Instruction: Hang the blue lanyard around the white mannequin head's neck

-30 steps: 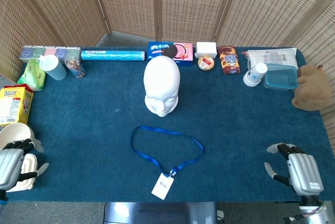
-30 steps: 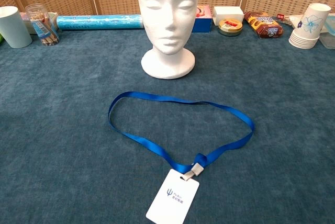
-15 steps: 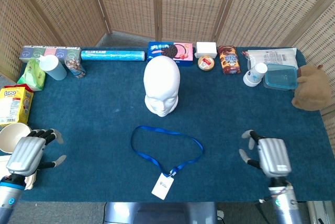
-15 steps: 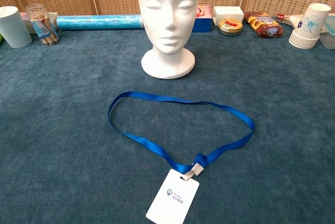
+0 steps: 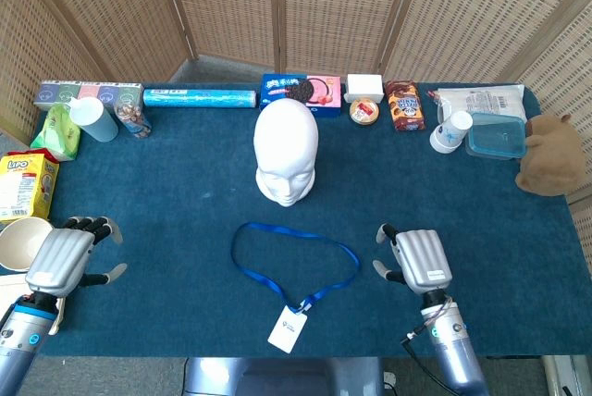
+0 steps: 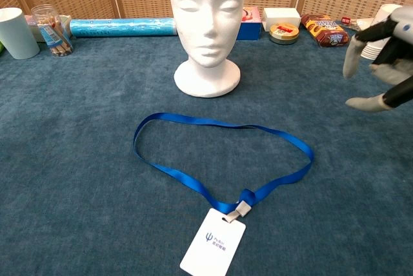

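Observation:
The blue lanyard [image 5: 294,261] [image 6: 219,153] lies in a loop on the blue cloth in front of the white mannequin head [image 5: 286,151] [image 6: 206,21], its white card [image 5: 288,329] [image 6: 213,242] at the near end. The head stands upright, facing me. My right hand [image 5: 413,260] [image 6: 382,63] hovers just right of the loop, fingers apart, holding nothing. My left hand [image 5: 67,257] hangs near the table's left edge, far from the lanyard, fingers spread and empty; the chest view does not show it.
Along the back edge stand a blue roll [image 5: 199,98], a cookie box [image 5: 300,91], snack packs [image 5: 404,105], stacked paper cups [image 5: 451,130] and a plastic container [image 5: 495,135]. A paper bowl [image 5: 20,243] and a yellow box [image 5: 22,183] sit near my left hand. A brown plush [image 5: 550,155] lies at the right edge.
Both hands have moved inward over the table. The right hand came far left toward the lanyard and now shows in the chest view. The lanyard and head have not moved.

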{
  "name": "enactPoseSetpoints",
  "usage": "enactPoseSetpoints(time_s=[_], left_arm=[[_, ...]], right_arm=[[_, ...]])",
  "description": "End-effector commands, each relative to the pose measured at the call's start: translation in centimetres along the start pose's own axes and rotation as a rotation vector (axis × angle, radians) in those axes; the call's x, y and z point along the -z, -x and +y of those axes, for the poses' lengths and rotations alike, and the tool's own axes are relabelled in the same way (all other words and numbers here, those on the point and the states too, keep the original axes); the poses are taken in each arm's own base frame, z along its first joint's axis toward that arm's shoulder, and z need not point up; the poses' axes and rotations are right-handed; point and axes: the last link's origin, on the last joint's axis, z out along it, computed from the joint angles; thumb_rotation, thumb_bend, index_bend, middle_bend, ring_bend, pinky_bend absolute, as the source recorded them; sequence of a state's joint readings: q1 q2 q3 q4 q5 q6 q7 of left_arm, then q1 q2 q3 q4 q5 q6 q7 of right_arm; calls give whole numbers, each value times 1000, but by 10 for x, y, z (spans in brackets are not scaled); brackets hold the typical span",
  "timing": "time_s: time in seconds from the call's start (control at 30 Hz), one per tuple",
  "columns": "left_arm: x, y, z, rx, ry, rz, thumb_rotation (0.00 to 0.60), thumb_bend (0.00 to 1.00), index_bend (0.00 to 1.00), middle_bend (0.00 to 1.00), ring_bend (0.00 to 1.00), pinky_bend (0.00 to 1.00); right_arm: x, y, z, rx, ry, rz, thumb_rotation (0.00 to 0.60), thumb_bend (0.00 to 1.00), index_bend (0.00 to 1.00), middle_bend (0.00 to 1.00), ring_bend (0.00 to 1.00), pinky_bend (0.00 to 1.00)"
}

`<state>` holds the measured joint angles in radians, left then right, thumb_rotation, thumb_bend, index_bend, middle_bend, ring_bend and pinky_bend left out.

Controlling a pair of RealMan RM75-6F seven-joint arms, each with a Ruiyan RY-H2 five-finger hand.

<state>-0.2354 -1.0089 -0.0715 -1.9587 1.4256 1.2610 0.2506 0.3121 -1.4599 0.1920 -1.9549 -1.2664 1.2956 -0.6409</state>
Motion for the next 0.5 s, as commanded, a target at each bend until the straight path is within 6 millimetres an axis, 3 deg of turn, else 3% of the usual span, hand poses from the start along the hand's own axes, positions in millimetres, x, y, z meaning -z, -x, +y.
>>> enactPoseSetpoints(time_s=[0.03,0.5], left_arm=[[-1,0,-1,3,-2,3,524,221,460,375,355,284],[-5,5,-6,16,-6,-11,524,221,460,375,355,284]], right_arm=[[-7,10,-11,28,2,-30,544,253,483,915,1000,1000],[-37,43,-43,62,24,-111,544,254,484,917,1000,1000]])
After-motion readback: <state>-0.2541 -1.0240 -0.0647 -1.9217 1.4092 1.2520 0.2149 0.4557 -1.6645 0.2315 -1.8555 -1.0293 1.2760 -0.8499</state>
